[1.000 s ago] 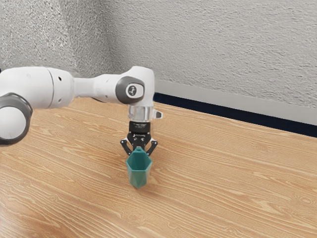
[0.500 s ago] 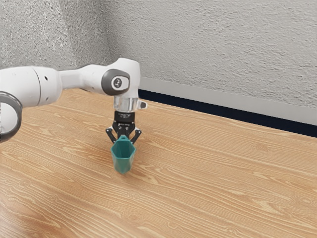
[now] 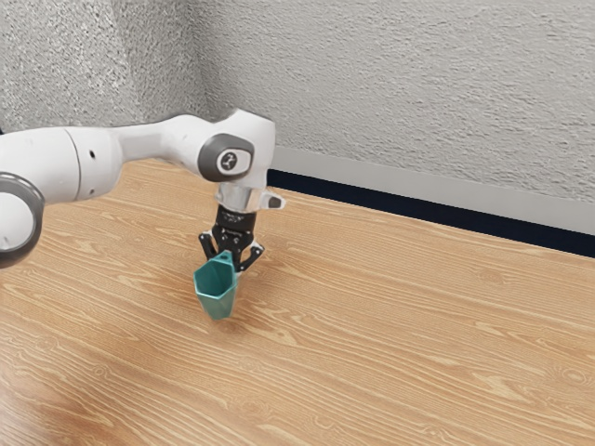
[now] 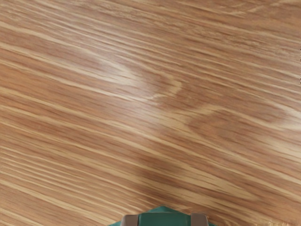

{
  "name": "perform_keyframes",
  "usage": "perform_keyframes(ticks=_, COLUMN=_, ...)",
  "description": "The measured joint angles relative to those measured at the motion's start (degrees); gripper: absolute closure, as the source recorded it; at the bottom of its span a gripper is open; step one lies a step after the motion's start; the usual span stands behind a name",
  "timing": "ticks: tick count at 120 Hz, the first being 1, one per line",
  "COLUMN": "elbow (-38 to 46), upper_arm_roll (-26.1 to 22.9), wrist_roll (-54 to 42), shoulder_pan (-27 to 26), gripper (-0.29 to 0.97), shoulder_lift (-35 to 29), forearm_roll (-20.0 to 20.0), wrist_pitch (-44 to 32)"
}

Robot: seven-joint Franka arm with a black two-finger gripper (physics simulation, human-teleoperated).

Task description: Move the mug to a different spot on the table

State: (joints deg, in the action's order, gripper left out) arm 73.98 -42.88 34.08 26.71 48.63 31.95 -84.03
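Note:
A teal faceted mug [image 3: 217, 287] hangs tilted just over the wooden table [image 3: 400, 316], left of centre in the exterior view. My black gripper [image 3: 228, 257] comes straight down from the white arm and is shut on the mug's far rim. In the wrist view a sliver of the teal mug [image 4: 162, 217] shows right under my hand, with wood grain beyond it.
A grey textured wall with a dark baseboard [image 3: 446, 212] runs along the table's far edge. The white arm [image 3: 112, 158] enters from the exterior view's left.
My arm has carried the mug toward the exterior view's left and slightly farther back. The mug now tilts more than before.

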Motion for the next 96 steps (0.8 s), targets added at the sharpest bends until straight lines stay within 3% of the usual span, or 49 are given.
perform_keyframes(ticks=96, elbow=0.44, upper_arm_roll=-2.74, wrist_roll=-11.85, shoulder_pan=-0.69, gripper=0.74, shoulder_lift=3.31, forearm_roll=0.17, wrist_pitch=2.1)
